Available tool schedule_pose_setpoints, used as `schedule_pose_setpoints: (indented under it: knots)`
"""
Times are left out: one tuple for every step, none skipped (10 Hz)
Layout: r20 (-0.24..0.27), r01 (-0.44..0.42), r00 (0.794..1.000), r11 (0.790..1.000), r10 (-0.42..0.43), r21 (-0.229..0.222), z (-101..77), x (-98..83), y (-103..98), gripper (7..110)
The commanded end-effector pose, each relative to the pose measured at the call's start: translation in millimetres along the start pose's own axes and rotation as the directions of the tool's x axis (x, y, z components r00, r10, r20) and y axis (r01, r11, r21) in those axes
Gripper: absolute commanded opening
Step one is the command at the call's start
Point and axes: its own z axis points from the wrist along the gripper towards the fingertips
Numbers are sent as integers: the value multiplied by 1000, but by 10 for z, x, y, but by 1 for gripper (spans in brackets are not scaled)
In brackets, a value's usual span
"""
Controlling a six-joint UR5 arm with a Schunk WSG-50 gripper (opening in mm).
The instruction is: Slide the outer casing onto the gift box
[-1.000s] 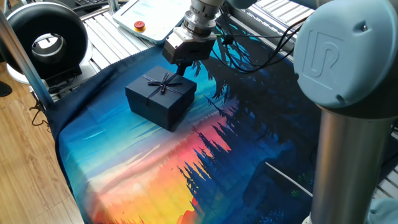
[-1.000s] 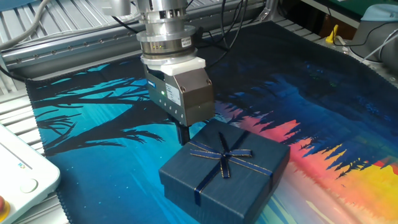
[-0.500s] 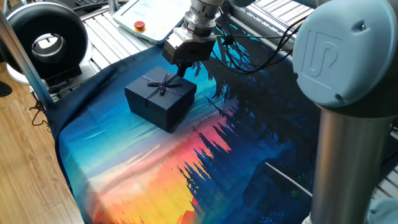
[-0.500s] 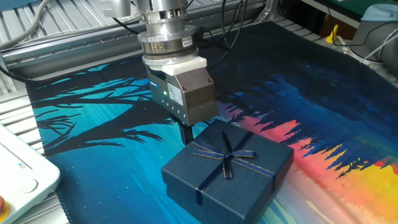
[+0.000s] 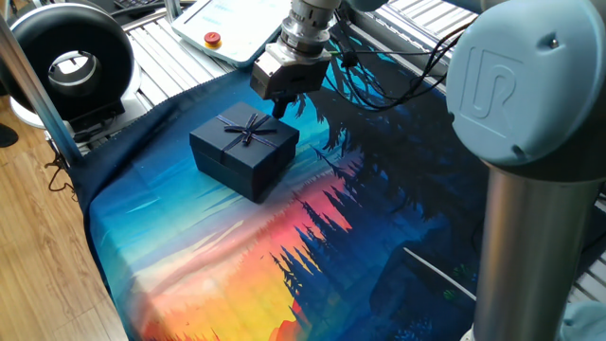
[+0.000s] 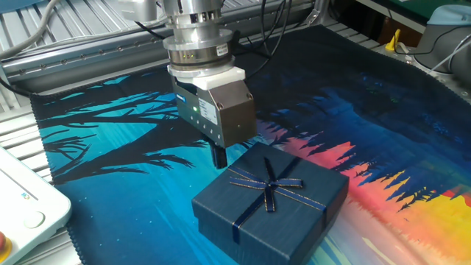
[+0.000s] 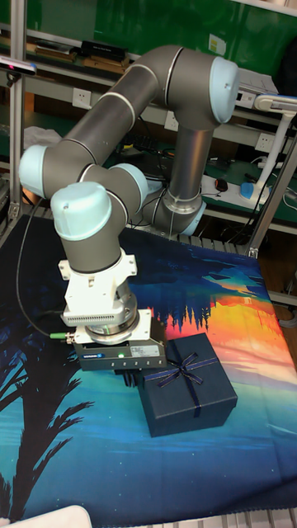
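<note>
On the printed cloth (image 6: pixel 110 147) nearest the other fixed camera sits the outer casing (image 6: pixel 271 205), a dark navy square cover with its thin ribbon bow (image 6: pixel 268 185) tied across the top. It stands flat and squared, over only the top part of the gift box, so the gift box's sides show below it; I cannot see anything inside it.

Just behind the casing's back edge hangs my claw (image 6: pixel 218 157). Compared with a second ago, the casing has shifted slightly across the cloth, away from me, and my claw has stayed at about the same height: in one fixed view my fingers (image 5: pixel 281 107) still sit beside the cover's far edge. The casing itself has not moved in the last half second.

My claw is nearly closed. Only a short dark stub of finger shows beneath the grey body in the other fixed view, and in the tall fixed view my claw (image 7: pixel 130 379) is mostly masked by my own wrist and by the casing (image 7: pixel 187 394) beside it. I cannot say whether a fingertip touches the cover's edge or merely hangs just beside it.

Farther back, a white pendant (image 5: pixel 220 26) with a red button lies on the slatted table (image 5: pixel 161 43), cut off by the frame.
</note>
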Motion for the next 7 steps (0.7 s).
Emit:
schedule_pose_setpoints:
  knots:
    - [20,-15,1000,1000,15,17,-144,28,19,7]
    - [19,-23,1000,1000,22,17,-256,55,46,7]
    - [20,-30,999,999,29,31,-360,75,41,7]
    - [26,-44,999,998,43,35,-422,89,62,7]
    - [25,-76,997,996,75,39,-437,116,104,7]
    - [19,-106,994,993,106,42,-443,139,150,7]
    - [14,-138,990,990,138,38,-446,154,228,7]
